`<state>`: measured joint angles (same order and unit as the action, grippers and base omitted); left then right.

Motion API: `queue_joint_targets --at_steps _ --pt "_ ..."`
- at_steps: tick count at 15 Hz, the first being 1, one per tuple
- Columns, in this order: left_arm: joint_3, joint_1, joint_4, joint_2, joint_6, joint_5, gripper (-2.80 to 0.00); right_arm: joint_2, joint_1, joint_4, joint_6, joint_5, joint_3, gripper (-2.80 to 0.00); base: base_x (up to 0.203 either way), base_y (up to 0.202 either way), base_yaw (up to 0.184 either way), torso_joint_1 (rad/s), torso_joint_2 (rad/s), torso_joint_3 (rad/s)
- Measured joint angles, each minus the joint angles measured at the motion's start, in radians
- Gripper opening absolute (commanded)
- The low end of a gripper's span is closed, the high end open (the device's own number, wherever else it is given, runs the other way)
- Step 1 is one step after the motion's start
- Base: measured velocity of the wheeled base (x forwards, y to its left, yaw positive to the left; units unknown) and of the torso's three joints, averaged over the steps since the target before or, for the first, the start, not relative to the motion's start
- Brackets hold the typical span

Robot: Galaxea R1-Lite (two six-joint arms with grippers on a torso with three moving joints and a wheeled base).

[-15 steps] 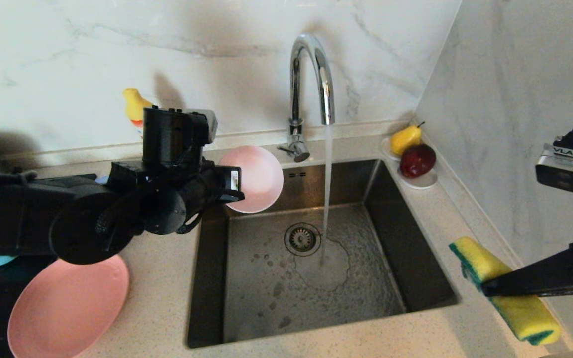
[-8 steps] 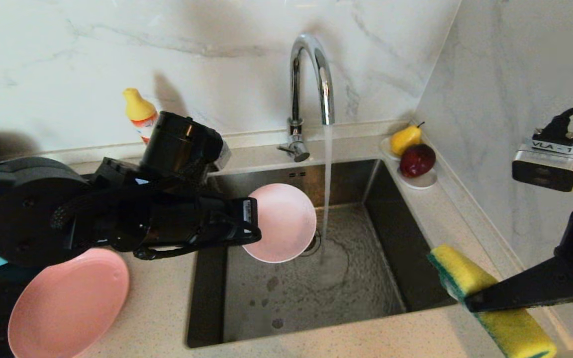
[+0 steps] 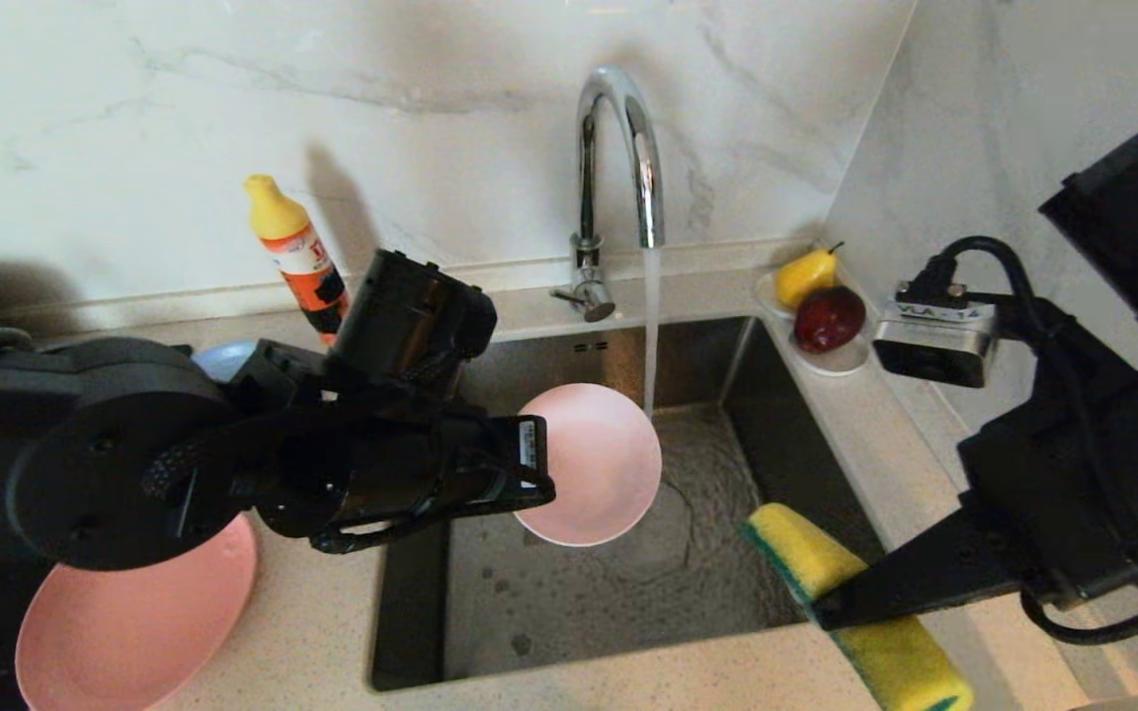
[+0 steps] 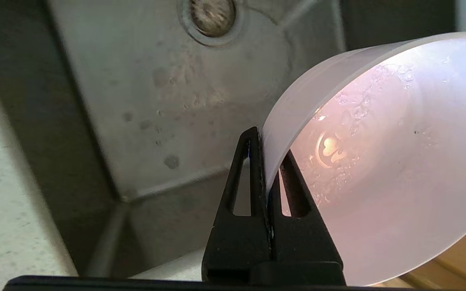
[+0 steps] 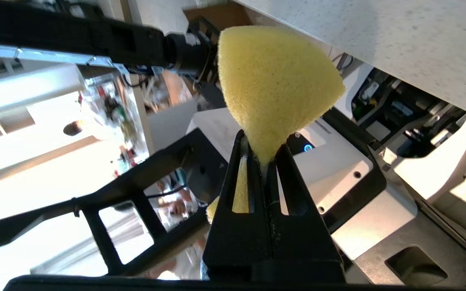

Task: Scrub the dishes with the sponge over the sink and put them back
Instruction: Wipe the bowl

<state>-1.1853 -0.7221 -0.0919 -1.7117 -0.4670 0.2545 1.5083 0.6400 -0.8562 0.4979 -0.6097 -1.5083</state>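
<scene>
My left gripper (image 3: 541, 476) is shut on the rim of the pale pink-white bowl (image 3: 594, 464), holding it tilted on edge over the sink (image 3: 806, 434). The running water falls right beside the bowl's far rim. In the left wrist view the gripper (image 4: 268, 148) pinches the bowl's wall, and the wet bowl (image 4: 382, 161) shows droplets inside. My right gripper (image 3: 826, 607) is shut on the yellow sponge (image 3: 801, 548) with its green edge, above the sink's front right corner. The right wrist view shows the sponge (image 5: 275, 81) squeezed in the gripper (image 5: 263, 151).
A salmon-pink plate (image 3: 134, 617) lies on the counter at the front left, with a grey-blue plate (image 3: 221, 358) partly hidden behind my left arm. A soap bottle (image 3: 297, 255) stands by the wall. The faucet (image 3: 618, 148) is running. A fruit dish (image 3: 831, 363) sits at the sink's back right.
My left gripper carried the bowl right and down, from the sink's back left corner to beside the water stream. My right arm brought the sponge left, from the counter toward the sink.
</scene>
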Motion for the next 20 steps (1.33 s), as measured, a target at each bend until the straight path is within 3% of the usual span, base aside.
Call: queue_joint_targets --at_steps 5,13,20 --pt "-0.005 -0.029 0.115 -0.035 0.001 0.102 -2.8 0.124 0.084 -0.022 0.01 0.057 -0.098 -2.8 0.0 0.0 0.0 0.0 0.0 0.0" --pt "0.024 -0.117 0.313 -0.098 0.027 0.298 -2.8 0.235 0.077 -0.014 0.044 0.075 -0.153 -2.8 0.0 0.0 0.0 0.0 0.0 0.0" --pt "0.13 -0.142 0.533 -0.098 0.111 0.324 -2.8 0.317 0.041 -0.021 0.119 0.077 -0.291 -2.8 0.0 0.0 0.0 0.0 0.0 0.0"
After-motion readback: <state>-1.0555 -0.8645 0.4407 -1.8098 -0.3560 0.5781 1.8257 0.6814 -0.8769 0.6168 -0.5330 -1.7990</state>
